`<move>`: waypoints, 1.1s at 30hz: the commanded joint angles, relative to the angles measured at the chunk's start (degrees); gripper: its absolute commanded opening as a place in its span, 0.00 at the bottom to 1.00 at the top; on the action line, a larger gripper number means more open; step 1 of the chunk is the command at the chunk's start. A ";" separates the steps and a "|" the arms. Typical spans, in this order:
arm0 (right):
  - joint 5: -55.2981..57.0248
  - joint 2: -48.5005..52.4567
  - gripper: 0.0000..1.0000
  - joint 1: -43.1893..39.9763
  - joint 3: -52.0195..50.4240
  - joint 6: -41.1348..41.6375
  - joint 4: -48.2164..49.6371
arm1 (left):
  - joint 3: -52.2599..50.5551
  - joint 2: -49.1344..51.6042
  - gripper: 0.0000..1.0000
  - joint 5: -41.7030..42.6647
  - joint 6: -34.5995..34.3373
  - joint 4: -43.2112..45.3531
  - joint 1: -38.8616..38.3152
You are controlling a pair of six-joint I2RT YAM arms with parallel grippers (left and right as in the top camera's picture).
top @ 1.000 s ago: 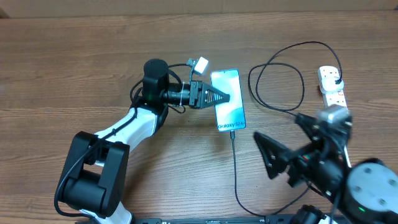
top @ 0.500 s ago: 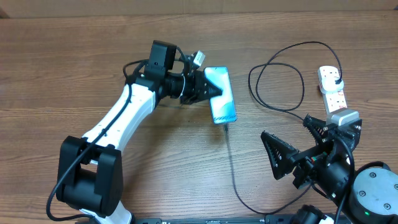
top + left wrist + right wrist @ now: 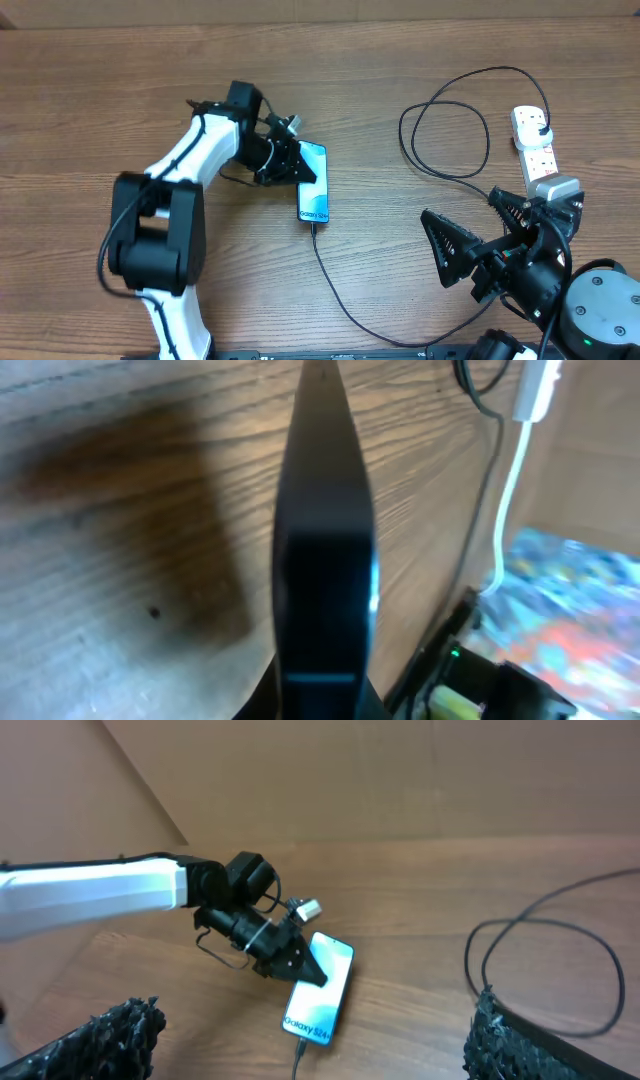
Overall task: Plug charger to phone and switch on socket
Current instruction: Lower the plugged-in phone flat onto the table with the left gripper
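Note:
The phone has a lit teal screen; my left gripper is shut on its upper part, left of the table's middle. In the left wrist view the phone shows edge-on between the jaws of that gripper. The black charger cable is plugged into the phone's lower end, runs down and right, loops at the back right and ends in a white plug on the white power strip. My right gripper is open and empty at the front right. The right wrist view shows the phone and the cable.
The power strip's thick white cord shows in the left wrist view beside a black cable. A cardboard wall runs along the table's far edge. The right arm's wrist and gripper body fill the front right corner.
My left gripper has carried the phone left across the table, dragging the plugged cable with it. The right arm drew back slightly, then held still.

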 commanded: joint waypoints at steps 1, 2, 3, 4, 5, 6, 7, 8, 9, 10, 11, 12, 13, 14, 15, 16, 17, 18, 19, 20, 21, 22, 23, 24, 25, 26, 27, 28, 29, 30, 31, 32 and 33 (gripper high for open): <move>0.79 0.44 1.00 -0.09 0.28 3.56 -1.62 | 1.68 4.15 0.04 11.02 6.78 0.00 2.43; 0.76 0.48 1.00 -0.09 0.28 3.80 -2.10 | 1.68 5.03 0.04 10.78 7.69 -0.13 2.84; 0.83 0.55 1.00 -0.11 0.28 4.50 -2.64 | 1.68 5.92 0.04 10.84 9.75 -0.46 3.21; 0.81 0.59 1.00 -0.11 0.28 4.72 -2.91 | 1.68 6.73 0.04 10.80 12.26 -0.94 3.48; 0.81 0.70 1.00 -0.11 0.28 4.76 -2.99 | 1.68 7.30 0.04 10.78 14.16 -1.51 3.67; 0.81 0.81 1.00 -0.11 0.28 4.74 -3.04 | 1.68 7.80 0.04 10.64 15.26 -1.90 3.87; 0.81 0.92 1.00 -0.11 0.28 4.76 -3.04 | 1.66 8.11 0.04 10.23 16.04 -2.45 4.07; 0.83 1.03 1.00 -0.11 0.28 4.76 -3.04 | 1.66 8.35 0.04 8.74 16.09 -2.71 4.31; 0.83 1.25 1.00 -0.11 0.28 4.74 -3.04 | 1.66 8.37 0.04 6.67 16.04 -2.91 4.46; 0.81 1.38 1.00 -0.11 0.28 4.76 -3.04 | 1.66 8.37 0.04 4.83 16.02 -3.08 4.57; 0.81 1.64 1.00 -0.11 0.28 4.76 -3.06 | 1.68 8.37 0.04 3.34 15.98 -3.28 4.66; 0.81 1.88 1.00 -0.11 0.28 4.76 -3.08 | 1.66 8.37 0.04 2.16 15.98 -3.48 4.76; 0.81 2.19 1.00 -0.11 0.28 4.76 -3.10 | 1.66 8.37 0.04 1.29 15.76 -3.52 4.76; 0.81 2.56 1.00 -0.11 0.28 4.76 -3.15 | 1.66 8.37 0.04 0.26 15.39 -3.52 4.76; 0.81 3.19 1.00 -0.11 0.28 4.76 -3.13 | 1.66 8.37 0.05 -1.81 14.86 -3.50 4.76; 0.81 3.65 1.00 -0.11 0.28 4.76 -3.13 | 1.66 8.37 0.06 -3.17 14.60 -3.50 4.76; 0.79 4.11 1.00 -0.11 0.28 4.76 -3.15 | 1.66 8.37 0.06 -5.18 14.10 -3.50 4.76; 0.76 4.66 1.00 -0.11 0.28 4.76 -3.15 | 1.66 8.37 0.07 -7.37 13.84 -3.52 4.76; 0.70 5.27 1.00 -0.11 0.28 4.79 -3.21 | 1.66 8.37 0.07 -9.14 13.86 -3.65 4.76; 0.52 5.75 1.00 -0.11 0.28 4.76 -3.23 | 1.66 8.37 0.08 -10.40 13.86 -3.76 4.76; 0.39 6.21 1.00 -0.11 0.28 4.76 -3.23 | 1.64 8.37 0.09 -11.74 13.86 -3.93 4.76; 0.37 6.86 1.00 -0.11 0.28 4.76 -3.23 | 1.60 8.37 0.11 -12.76 13.86 -3.96 4.74; 0.37 7.41 1.00 -0.11 0.28 4.76 -3.21 | 1.57 8.37 0.14 -13.51 13.86 -4.00 4.74; 0.35 8.02 1.00 -0.11 0.28 4.79 -3.15 | 1.55 8.37 0.17 -14.14 13.86 -4.09 4.74; 0.35 8.63 1.00 -0.09 0.28 4.79 -3.10 | 1.55 8.37 0.19 -14.91 13.86 -4.13 4.74; 0.35 9.20 1.00 -0.11 0.28 4.79 -3.10 | 1.55 8.37 0.22 -15.54 13.86 -4.15 4.74; 0.31 9.92 1.00 -0.09 0.28 4.79 -3.13 | 1.55 8.37 0.24 -16.50 13.86 -4.22 4.74; 0.20 10.47 1.00 -0.09 0.28 4.79 -3.13 | 1.55 8.37 0.26 -17.38 13.86 -4.33 4.74; -0.22 11.28 1.00 -0.09 0.28 4.81 -3.10 | 1.55 8.37 0.28 -18.60 13.86 -4.50 4.74; -0.37 11.69 1.00 -0.09 0.28 4.81 -3.10 | 1.55 8.37 0.29 -19.32 13.86 -4.59 4.74; -0.61 12.26 1.00 -0.11 0.28 4.81 -3.10 | 1.55 8.37 0.31 -20.22 13.86 -4.79 4.74; -0.85 12.85 1.00 -0.09 0.28 4.81 -3.10 | 1.55 8.37 0.32 -20.96 13.86 -4.92 4.74; -1.01 13.31 1.00 -0.11 0.28 4.81 -3.08 | 1.55 8.37 0.34 -21.79 13.84 -5.07 4.74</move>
